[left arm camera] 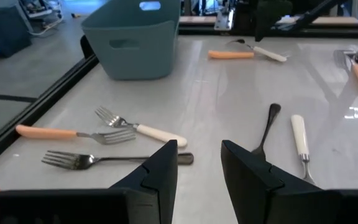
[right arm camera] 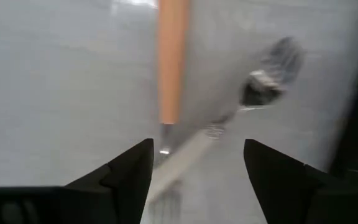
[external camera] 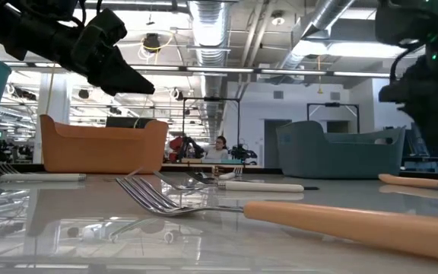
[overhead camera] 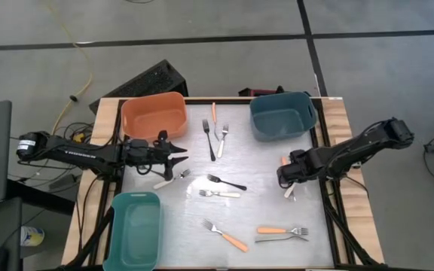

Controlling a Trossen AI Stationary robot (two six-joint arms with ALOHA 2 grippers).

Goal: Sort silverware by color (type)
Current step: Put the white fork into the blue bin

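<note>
The right hand (overhead camera: 287,179) sits low at the worktop's (overhead camera: 277,150) right edge, its fingers spread wide and holding nothing. Between them, in the right wrist view, lie an orange-handled fork (right arm camera: 170,59) and a pale fork (right arm camera: 229,124) crossing it. The rail is just beside this hand, so there is little room on that side.

The left hand (overhead camera: 178,154) hangs above the worktop's left side, just in front of the orange bin (overhead camera: 153,114). Its fingers stand a narrow gap apart with nothing between them. A white-handled fork (overhead camera: 171,179) lies just below it.

The other forks are scattered across the middle and near side. Three lie between the orange bin and the blue bin (overhead camera: 281,114). A black fork (overhead camera: 226,181) and a white-handled one (overhead camera: 220,193) sit at centre, almost touching. Three more lie toward the near edge, two of them with orange handles. The teal bin (overhead camera: 136,229) fills the near left corner. Open surface remains between the centre pair and the right hand.
</note>
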